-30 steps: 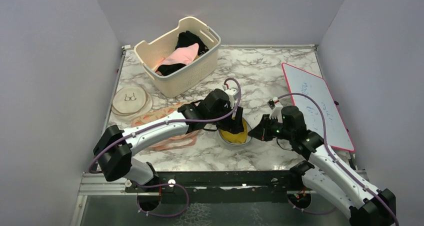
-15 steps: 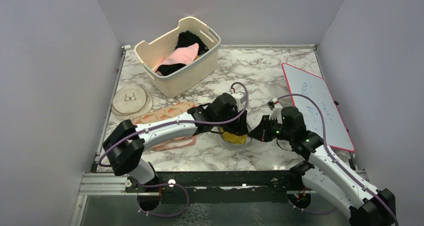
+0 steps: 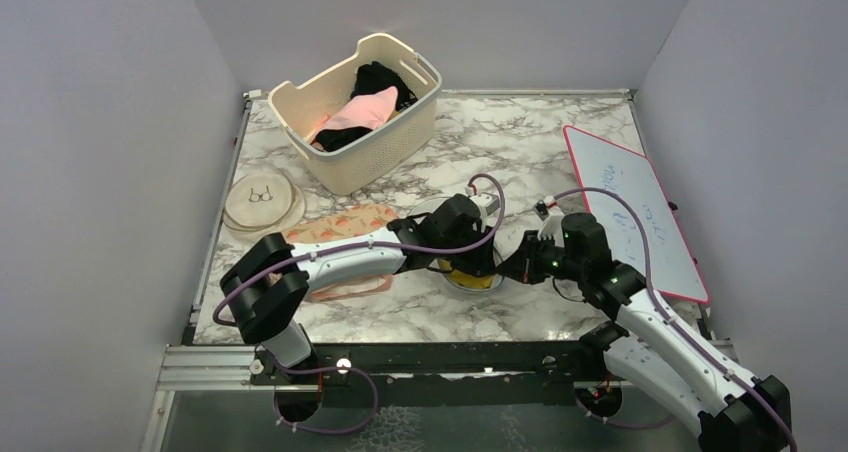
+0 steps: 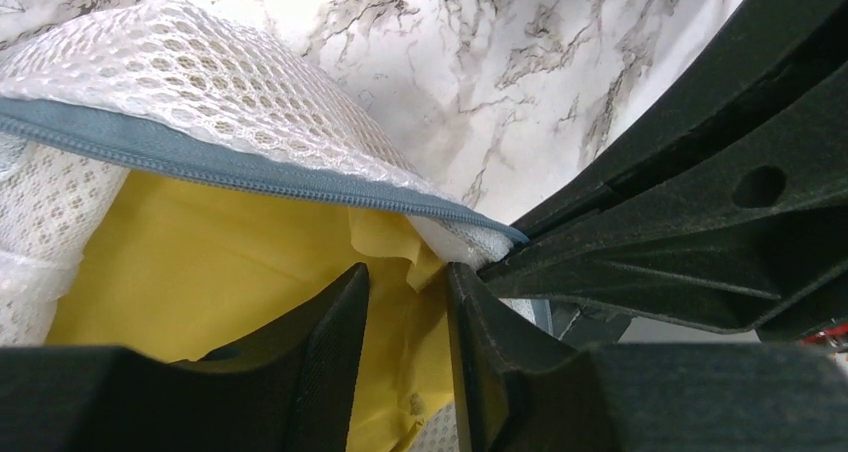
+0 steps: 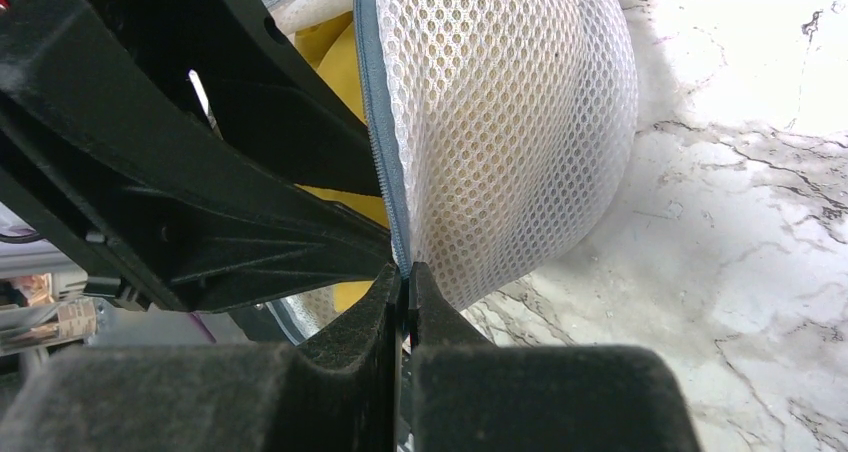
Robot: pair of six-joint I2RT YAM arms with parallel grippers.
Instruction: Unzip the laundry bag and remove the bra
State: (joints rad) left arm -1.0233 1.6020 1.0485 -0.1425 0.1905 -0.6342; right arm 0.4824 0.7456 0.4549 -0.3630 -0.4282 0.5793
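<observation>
The round white mesh laundry bag (image 3: 468,277) with its blue-grey zip rim (image 4: 250,167) lies unzipped near the table's front middle. The yellow bra (image 4: 200,262) lies inside it. My left gripper (image 4: 408,302) reaches into the opening. Its fingers are a little apart, with a fold of the yellow fabric between them, not squeezed. In the top view the left gripper (image 3: 480,259) is over the bag. My right gripper (image 5: 405,272) is shut on the zip edge of the mesh lid (image 5: 500,122) and holds it up. In the top view the right gripper (image 3: 512,267) is at the bag's right side.
A cream basket (image 3: 357,107) with pink and black clothes stands at the back left. A flat cream disc (image 3: 262,200) and a peach patterned pouch (image 3: 335,227) lie left of the bag. A whiteboard (image 3: 635,207) lies along the right.
My left arm has swung to the right and lowered its gripper into the bag's opening. The right gripper has kept its hold on the bag's edge.
</observation>
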